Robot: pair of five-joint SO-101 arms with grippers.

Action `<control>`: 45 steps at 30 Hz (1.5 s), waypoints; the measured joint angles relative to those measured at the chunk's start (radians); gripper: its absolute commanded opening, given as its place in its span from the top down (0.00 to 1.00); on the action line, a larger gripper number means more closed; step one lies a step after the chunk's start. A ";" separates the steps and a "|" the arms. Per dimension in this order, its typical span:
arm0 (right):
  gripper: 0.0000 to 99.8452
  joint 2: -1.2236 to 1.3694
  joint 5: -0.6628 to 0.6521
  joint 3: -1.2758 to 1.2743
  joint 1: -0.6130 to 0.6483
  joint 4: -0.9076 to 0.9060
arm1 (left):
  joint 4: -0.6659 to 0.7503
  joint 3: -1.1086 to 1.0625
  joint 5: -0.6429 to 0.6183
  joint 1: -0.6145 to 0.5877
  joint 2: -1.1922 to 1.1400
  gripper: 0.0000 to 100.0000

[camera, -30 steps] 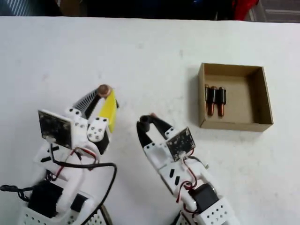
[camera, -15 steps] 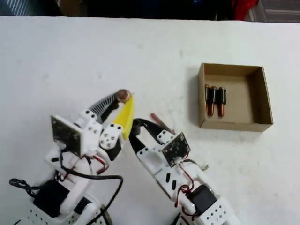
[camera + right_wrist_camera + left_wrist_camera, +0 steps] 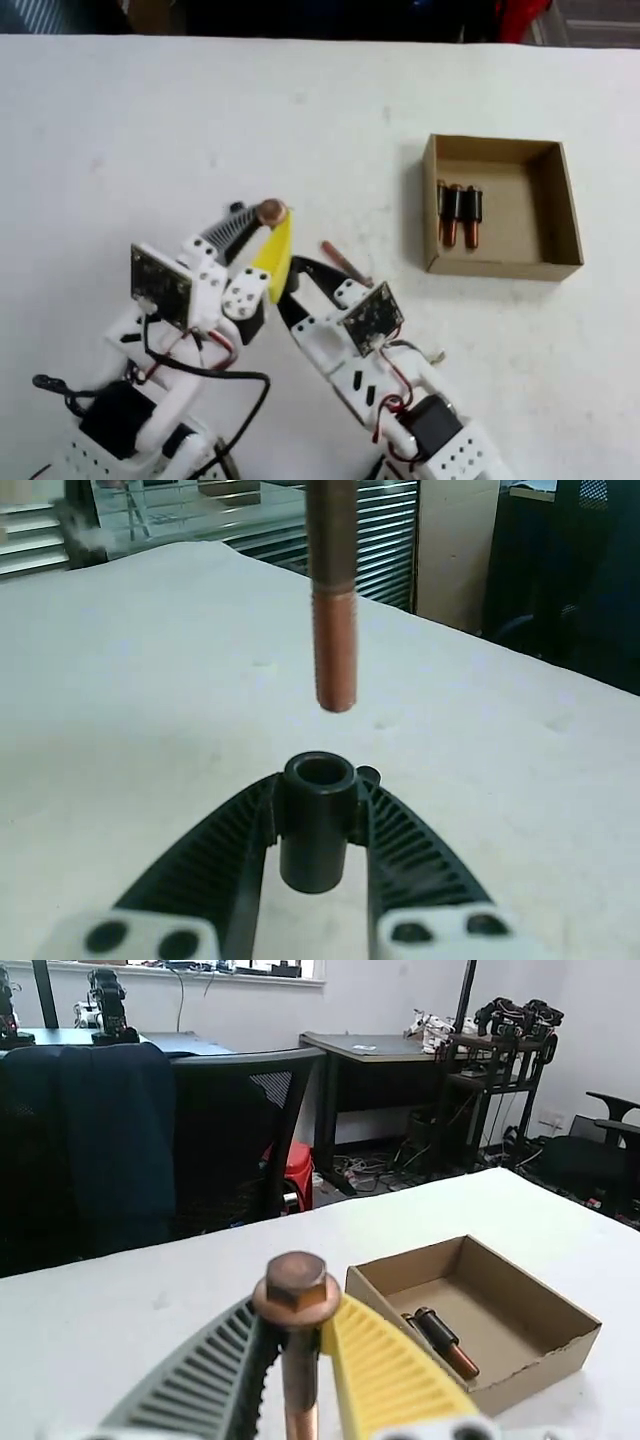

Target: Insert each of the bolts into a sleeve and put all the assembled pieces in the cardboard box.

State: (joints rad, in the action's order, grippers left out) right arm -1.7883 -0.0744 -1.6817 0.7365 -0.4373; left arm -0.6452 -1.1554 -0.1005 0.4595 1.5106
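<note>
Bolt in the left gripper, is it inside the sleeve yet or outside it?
Outside. The bolt hangs tip-down above the sleeve, with a clear gap between its tip and the sleeve's open mouth.

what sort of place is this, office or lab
Probably a robotics lab or workshop: small robot arms stand on a back desk, cables tangle under a dark desk, and an office chair stands by the white table.

The white table has a cardboard box sitting on it, and a thin copper bolt lies near the box.
</note>
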 measured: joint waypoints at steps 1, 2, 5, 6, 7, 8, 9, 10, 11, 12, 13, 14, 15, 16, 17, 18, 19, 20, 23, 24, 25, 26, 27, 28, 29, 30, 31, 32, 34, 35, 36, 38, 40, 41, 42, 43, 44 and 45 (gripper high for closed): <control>0.98 0.000 0.000 0.000 0.000 0.000 | 0.000 -0.014 0.000 0.000 0.000 0.98; 0.98 0.000 0.000 0.000 0.000 0.000 | 0.000 -0.025 0.000 0.000 0.000 0.98; 0.98 0.000 -0.015 0.000 0.000 0.000 | 0.000 -0.032 0.006 0.002 0.000 0.98; 0.98 0.000 -0.026 0.000 0.000 0.000 | 0.000 -0.032 0.020 0.000 0.000 0.98; 0.98 0.000 -0.034 0.000 0.000 0.000 | 0.003 -0.032 0.032 0.000 0.000 0.98; 0.98 0.000 -0.038 0.000 0.000 0.000 | 0.003 -0.032 0.040 0.000 0.000 0.98; 0.98 0.000 -0.041 0.000 0.000 0.000 | 0.005 -0.032 0.046 0.000 0.000 0.98; 0.98 0.000 -0.043 0.000 0.000 0.000 | 0.005 -0.032 0.049 0.000 0.000 0.98; 0.98 0.000 -0.043 0.000 0.000 0.000 | 0.005 -0.032 0.051 0.000 0.000 0.98; 0.98 0.000 -0.043 0.000 0.000 0.000 | 0.005 -0.032 0.051 0.000 0.000 0.98; 0.98 0.000 -0.046 0.000 0.000 0.000 | 0.005 -0.032 0.051 0.000 0.000 0.98; 0.98 0.000 -0.046 0.000 0.000 0.000 | 0.005 -0.032 0.051 0.000 0.000 0.98; 0.98 0.000 -0.046 0.000 0.000 0.000 | 0.005 -0.032 0.051 0.000 0.000 0.98; 0.98 0.000 -0.046 0.000 0.000 0.000 | 0.005 -0.032 0.051 0.000 0.000 0.98; 0.98 0.000 -0.046 0.000 0.000 0.000 | 0.005 -0.032 0.051 0.000 0.000 0.98; 0.98 0.000 -0.046 0.000 0.000 0.000 | 0.005 -0.032 0.051 0.000 0.000 0.98; 0.98 0.000 -0.046 0.000 0.000 0.000 | 0.005 -0.032 0.051 0.000 0.000 0.98; 0.98 0.000 -0.046 0.000 0.000 0.000 | 0.005 -0.032 0.051 0.000 0.000 0.98; 0.98 0.000 -0.046 0.000 0.000 0.000 | 0.005 -0.032 0.011 0.011 0.000 0.98; 0.98 0.000 -0.046 0.000 0.000 0.000 | 0.005 -0.032 -0.008 0.018 0.000 0.98; 0.98 0.000 -0.046 0.000 0.000 0.000 | 0.005 -0.032 -0.020 0.020 0.000 0.98; 0.98 0.000 -0.046 0.000 0.000 0.000 | 0.005 -0.032 -0.025 0.021 0.000 0.98; 0.98 0.000 -0.046 0.000 0.000 0.000 | 0.005 -0.032 -0.031 0.021 0.000 0.98; 0.98 0.000 -0.046 0.000 0.000 0.000 | 0.005 -0.032 -0.034 0.021 0.000 0.98; 0.98 0.000 -0.046 0.000 0.000 0.000 | 0.005 -0.032 -0.035 0.021 0.000 0.98; 0.98 0.000 -0.046 0.000 0.000 0.000 | 0.005 -0.032 -0.037 0.021 0.000 0.98; 0.98 0.000 -0.046 0.000 0.000 0.000 | 0.005 -0.032 -0.037 0.021 0.000 0.98; 0.98 0.000 -0.046 0.000 0.000 0.000 | 0.005 -0.032 -0.037 0.021 0.000 0.98; 0.98 0.000 -0.046 0.000 0.000 0.000 | -0.002 -0.031 -0.041 0.021 0.000 0.98; 0.98 0.000 -0.046 0.000 0.000 0.000 | -0.018 -0.029 -0.046 0.021 0.000 0.98; 0.98 0.000 -0.046 0.000 0.000 -0.002 | -0.043 -0.018 -0.060 0.021 0.000 0.98; 0.98 0.000 -0.046 0.000 -0.002 -0.002 | -0.091 0.000 -0.078 0.021 0.000 0.98; 0.98 0.000 -0.046 0.000 0.006 -0.002 | -0.115 0.003 -0.084 0.021 0.000 0.98; 0.98 0.000 -0.046 0.000 0.006 -0.002 | -0.115 0.003 -0.086 0.021 0.000 0.98; 0.98 0.000 -0.046 0.000 0.006 -0.002 | -0.115 0.003 -0.087 0.021 0.000 0.98; 0.98 0.000 -0.046 0.000 0.006 -0.002 | -0.117 0.003 -0.087 0.021 0.000 0.98; 0.98 0.000 -0.046 0.000 0.006 -0.002 | -0.117 0.003 -0.087 0.021 0.000 0.98; 0.98 0.000 -0.046 0.000 0.006 -0.002 | -0.117 0.003 -0.087 0.021 0.000 0.98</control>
State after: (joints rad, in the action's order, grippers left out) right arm -1.7883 -0.1204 -1.6817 0.7426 -0.4388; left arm -0.7618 -1.1523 -0.1880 0.4810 1.5106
